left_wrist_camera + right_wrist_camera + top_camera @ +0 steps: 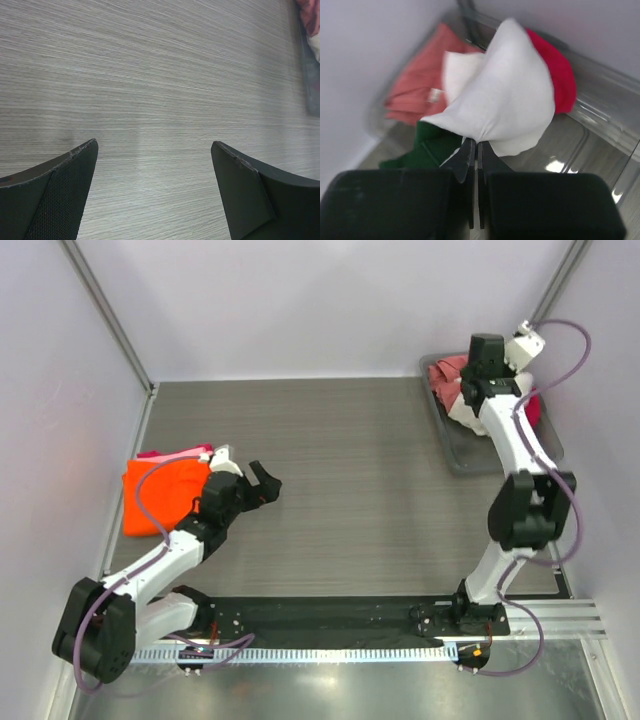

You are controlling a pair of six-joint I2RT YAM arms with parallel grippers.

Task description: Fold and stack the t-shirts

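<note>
My right gripper (475, 142) is shut on a fold of the cream t-shirt (505, 95) and holds it up over the grey bin (462, 452) at the far right. A dark green shirt lies below. A salmon shirt (420, 82) and a crimson shirt (557, 75) lie in the bin behind it. In the top view the right gripper (470, 400) is over the bin. A folded orange shirt (160, 495) lies on a pink one (175, 452) at the left. My left gripper (265, 483) is open and empty just right of that stack, above bare table.
The grey bin's clear rim (605, 115) runs along the right of the right wrist view. In the left wrist view the bin's edge (311, 75) shows at the far right. White walls close the table at the back and sides.
</note>
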